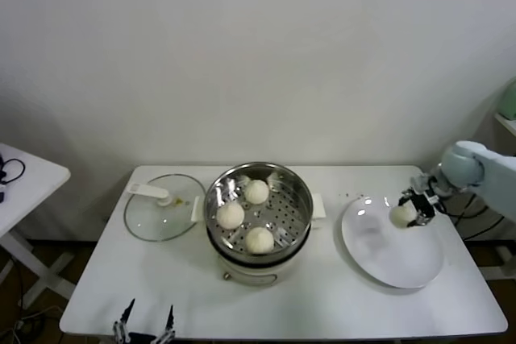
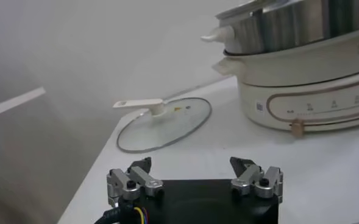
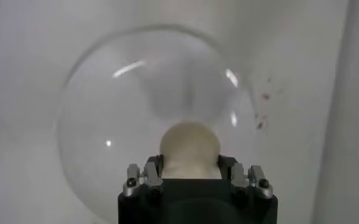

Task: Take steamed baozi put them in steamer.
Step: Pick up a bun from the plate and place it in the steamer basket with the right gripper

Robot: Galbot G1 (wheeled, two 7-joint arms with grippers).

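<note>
We note a plain white wall (image 1: 258, 54) behind the work area, evenly lit with no hard shadows. A white table (image 1: 322, 304) with rounded corners stands against it. To the left, apart from it, a second white table (image 1: 28, 179) on crossed legs carries a black cable (image 1: 10, 172). Brown floor (image 1: 48, 283) shows between them.
</note>
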